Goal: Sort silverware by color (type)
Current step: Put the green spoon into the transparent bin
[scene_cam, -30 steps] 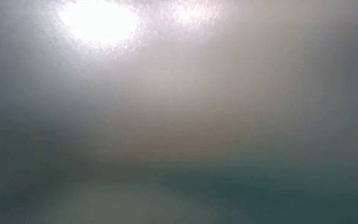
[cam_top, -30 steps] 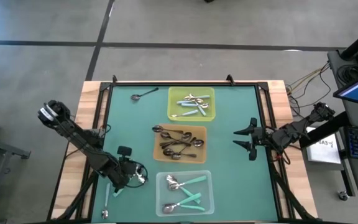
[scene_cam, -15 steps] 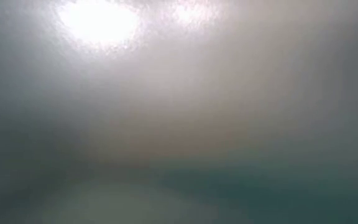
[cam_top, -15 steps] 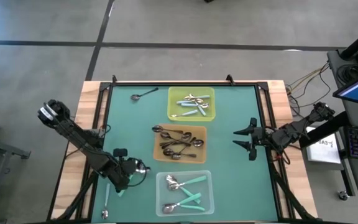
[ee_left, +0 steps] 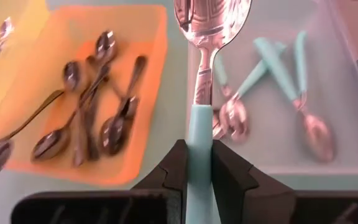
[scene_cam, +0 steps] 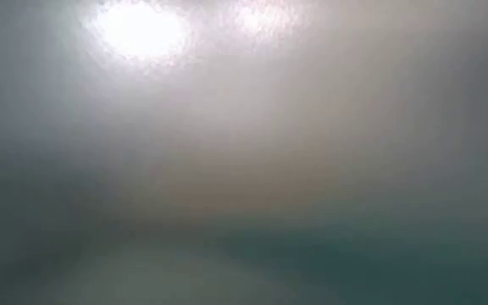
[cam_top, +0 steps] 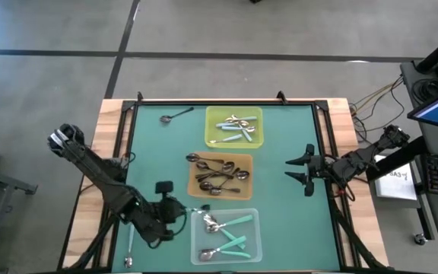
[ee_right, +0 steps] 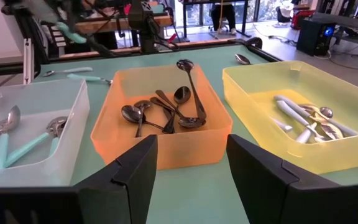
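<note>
Across the green surface point(cam_top: 280, 152), three trays in a line: orange tray point(cam_top: 247, 161) at the middle, yellow tray point(cam_top: 258, 114) on its far side, clear tray point(cam_top: 254, 228) on its near side.

To the right of the orange tray, well apart from it, the right hand point(cam_top: 291, 169), spread wide and idle.

On the near-left of the orange tray, big news from the left hand point(ee_left: 199, 158): gaping a second ago over the bare surface, now clenched on the teal handle of a spoon point(ee_left: 211, 25) and carried across to the clear tray's edge, bowl poking out over the tray. Looks like a pick made, with only the drop among its teal mates left.

Counting now: three trays, two hands. About six dark spoons inside the orange tray. Roughly five in the yellow, silver and teal tangled, hard to split. About three teal-handled ones in the clear.

Off the far-left corner of the orange tray, one loose dark spoon point(cam_top: 175, 116). Near-left of the orange tray, beyond the left hand, two loose teal spoons point(cam_top: 130, 242).
</note>
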### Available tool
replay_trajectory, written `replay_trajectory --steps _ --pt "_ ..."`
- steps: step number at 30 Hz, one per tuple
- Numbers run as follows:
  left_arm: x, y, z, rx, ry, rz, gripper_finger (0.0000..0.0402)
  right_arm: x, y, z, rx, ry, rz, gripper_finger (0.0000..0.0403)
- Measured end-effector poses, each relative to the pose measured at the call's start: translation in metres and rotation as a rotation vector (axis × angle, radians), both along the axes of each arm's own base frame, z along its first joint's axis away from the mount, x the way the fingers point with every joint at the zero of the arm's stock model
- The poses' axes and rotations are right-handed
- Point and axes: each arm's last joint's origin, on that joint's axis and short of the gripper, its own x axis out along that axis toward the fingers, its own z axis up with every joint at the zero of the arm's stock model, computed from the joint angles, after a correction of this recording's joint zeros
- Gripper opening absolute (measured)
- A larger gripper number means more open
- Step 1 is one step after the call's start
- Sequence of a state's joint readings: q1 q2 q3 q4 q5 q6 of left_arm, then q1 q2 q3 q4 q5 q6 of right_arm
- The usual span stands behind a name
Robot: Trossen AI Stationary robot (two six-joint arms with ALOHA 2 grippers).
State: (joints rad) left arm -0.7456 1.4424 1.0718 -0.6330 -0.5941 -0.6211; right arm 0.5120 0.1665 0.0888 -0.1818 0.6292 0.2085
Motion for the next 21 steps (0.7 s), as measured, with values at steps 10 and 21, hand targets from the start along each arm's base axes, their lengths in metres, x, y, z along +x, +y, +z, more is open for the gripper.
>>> replay_trajectory --steps 10,21 --pt "0.044 -0.038 -0.022 -0.071 -0.126 -0.048 0.0028 0.0 0.0 0.0 0.0 0.0 0.0 0.0185" --pt "0.068 -0.044 -0.033 -0.133 -0.215 -0.054 0.0093 0.0 0.0 0.0 0.0 0.0 0.0 0.0185"
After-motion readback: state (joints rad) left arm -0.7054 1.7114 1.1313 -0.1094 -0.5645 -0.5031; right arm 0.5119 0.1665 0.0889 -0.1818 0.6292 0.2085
